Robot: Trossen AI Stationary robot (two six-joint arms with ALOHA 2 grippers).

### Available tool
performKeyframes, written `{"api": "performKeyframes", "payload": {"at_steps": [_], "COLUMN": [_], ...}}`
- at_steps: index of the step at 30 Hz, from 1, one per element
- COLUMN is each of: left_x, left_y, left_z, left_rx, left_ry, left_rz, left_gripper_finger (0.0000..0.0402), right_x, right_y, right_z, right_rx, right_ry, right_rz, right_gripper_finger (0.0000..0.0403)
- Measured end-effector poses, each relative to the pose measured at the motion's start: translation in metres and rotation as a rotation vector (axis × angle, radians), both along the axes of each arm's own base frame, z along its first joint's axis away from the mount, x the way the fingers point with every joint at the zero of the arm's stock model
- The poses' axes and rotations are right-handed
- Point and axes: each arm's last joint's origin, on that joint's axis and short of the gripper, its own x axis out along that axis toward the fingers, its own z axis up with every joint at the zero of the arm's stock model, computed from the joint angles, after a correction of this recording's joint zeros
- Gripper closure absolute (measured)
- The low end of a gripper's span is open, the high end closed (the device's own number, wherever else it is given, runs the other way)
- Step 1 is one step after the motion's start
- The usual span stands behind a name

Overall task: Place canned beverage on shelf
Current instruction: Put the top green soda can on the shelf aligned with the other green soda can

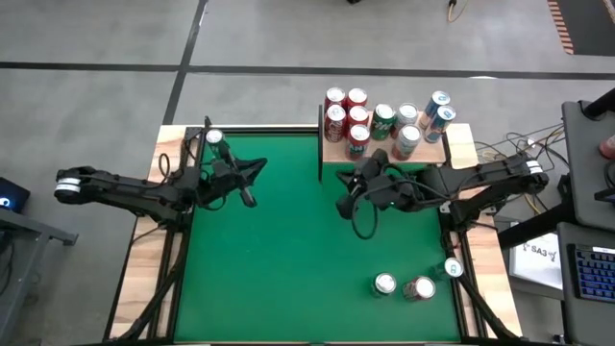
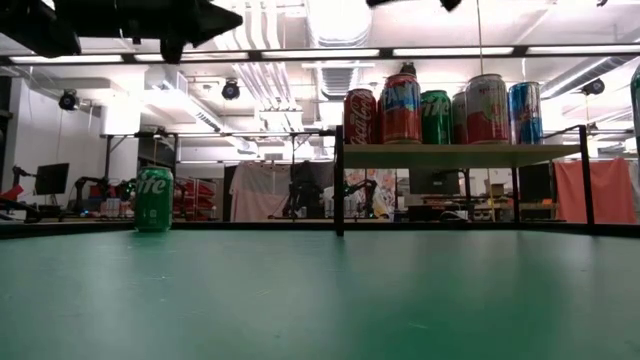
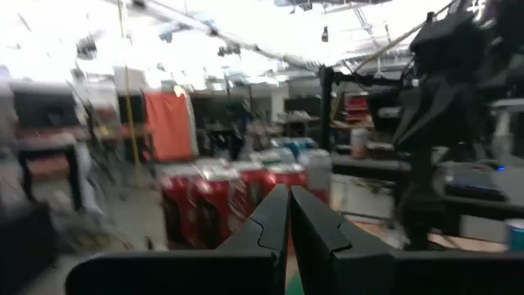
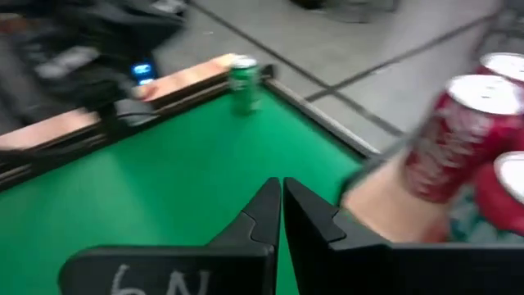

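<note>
Right gripper [image 1: 343,207], dark two-finger, fingers pressed together with nothing between them, hovers over the green felt tabletop [image 1: 288,259] just in front of the shelf's near left corner; in the right wrist view its tips [image 4: 281,192] meet in a closed seam. Left gripper [image 1: 250,199], same kind, also closed and empty, sits over the felt's far left part, well apart from the right one; left wrist view shows its fingers [image 3: 288,205] together. Small light-wood shelf board on thin black posts [image 1: 338,151] stands at the table's far edge, right of centre, carrying a crowd of upright cans: red cola cans [image 1: 334,123] on its left side, a green can [image 1: 383,122] mid, silver and blue ones [image 1: 439,117] toward the right. One green soda can [image 1: 214,141] stands upright alone at the far left corner of the felt, beside the left arm. Three more cans [image 1: 405,285] are grouped near the front right corner of the felt, apart from both grippers.
</note>
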Motion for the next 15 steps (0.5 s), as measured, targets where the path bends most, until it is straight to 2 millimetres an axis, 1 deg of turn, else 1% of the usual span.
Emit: {"api": "performKeyframes", "payload": {"at_steps": [6,15], "left_x": [0.013,0.033], "left_y": [-0.008,-0.035], "left_z": [-0.016,-0.041], "left_rx": [-0.151,-0.266], "left_ry": [0.048,0.109], "left_rz": [-0.167,-0.318], "left_gripper_finger": [0.0402,0.0402], "right_x": [-0.003,-0.007], "right_y": [0.02,0.035], "right_z": [0.011,0.009], "right_rx": [-0.009,0.001], "right_ry": [0.004,0.037], "right_rz": [0.15,0.261], "right_gripper_finger": [0.0394,0.0394]}}
